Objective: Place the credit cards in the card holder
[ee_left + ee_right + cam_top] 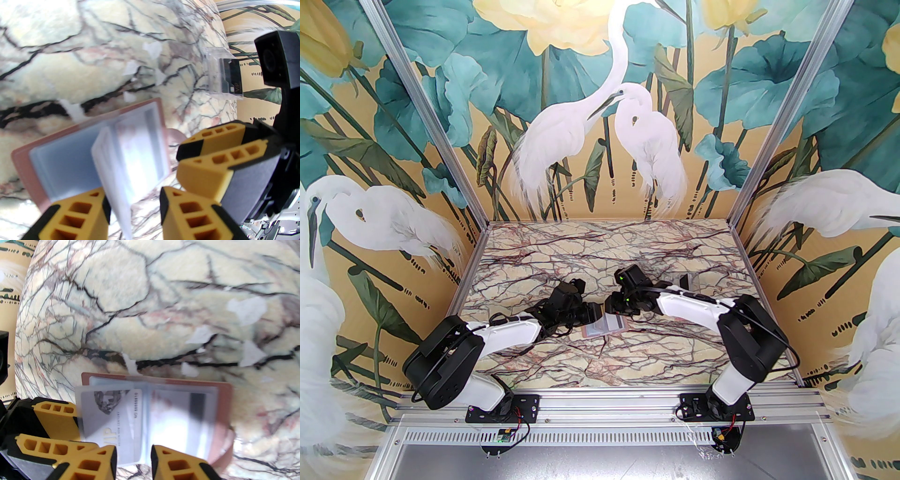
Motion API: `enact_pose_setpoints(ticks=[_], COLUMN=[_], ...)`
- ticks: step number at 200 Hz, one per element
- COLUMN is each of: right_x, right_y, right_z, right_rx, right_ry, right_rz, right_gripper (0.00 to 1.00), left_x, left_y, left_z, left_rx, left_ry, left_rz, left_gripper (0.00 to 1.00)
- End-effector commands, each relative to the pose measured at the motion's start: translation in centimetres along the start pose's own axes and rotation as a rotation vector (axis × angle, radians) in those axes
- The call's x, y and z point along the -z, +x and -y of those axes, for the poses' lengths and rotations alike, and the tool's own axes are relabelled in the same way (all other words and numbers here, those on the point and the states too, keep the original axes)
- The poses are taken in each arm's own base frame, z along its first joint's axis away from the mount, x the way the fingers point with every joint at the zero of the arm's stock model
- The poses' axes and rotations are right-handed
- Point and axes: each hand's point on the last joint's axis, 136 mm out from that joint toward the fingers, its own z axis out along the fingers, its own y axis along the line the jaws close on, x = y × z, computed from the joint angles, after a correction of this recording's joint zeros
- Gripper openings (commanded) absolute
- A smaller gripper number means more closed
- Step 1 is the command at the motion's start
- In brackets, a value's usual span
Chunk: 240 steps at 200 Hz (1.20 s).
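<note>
Right end effector part-open, empty — left end effector part-open over card holder.

Left arm, right arm: white shells, black joints, looping black cables, green wrist lights. Fingers orange-yellow, hollow-celled, black-tipped.

The card holder lies open on the marble table, between the left arm and the right arm.

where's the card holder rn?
Top external view: the card holder lies open on the marble table, mid-table toward the near side, between the left fingers and right fingers.
</note>
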Motion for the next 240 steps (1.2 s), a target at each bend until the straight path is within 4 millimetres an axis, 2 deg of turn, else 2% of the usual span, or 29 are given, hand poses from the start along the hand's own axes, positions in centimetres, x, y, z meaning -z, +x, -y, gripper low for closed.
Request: enact_pose_setpoints(ticks=[1,66,97,133,171,240], right_x=[0.9,3.5,4.3,4.5,4.9,5.2], right_y=[0.1,-0.9,-0.9,-0.7,-0.9,-0.7], right_z=[1.5,4.8,5.6,5.1,4.2,4.4], right_rx=[-0.020,-0.095,-0.108,-0.098,-0.084,-0.085], right_ry=[0.039,0.097,0.111,0.084,0.054,0.063], right_rz=[0.014,0.083,0.098,0.084,0.092,0.101], right_gripper=[0.33,0.33,0.34,0.32,0.30,0.31], left_x=[-0.6,-3.0,-3.1,-2.7,-3.2,-3.4], left_y=[0.2,0.5,0.4,0.2,0.1,-0.5], left_z=[1.1,2.3,2.4,2.5,2.9,4.3], left_rx=[-0.012,-0.020,-0.025,-0.038,-0.037,-0.053], left_ry=[0.018,0.040,0.038,0.031,0.049,0.084], left_rz=[-0.024,-0.075,-0.076,-0.064,-0.074,-0.080], left_gripper=[0.42,0.44,0.44,0.44,0.44,0.48])
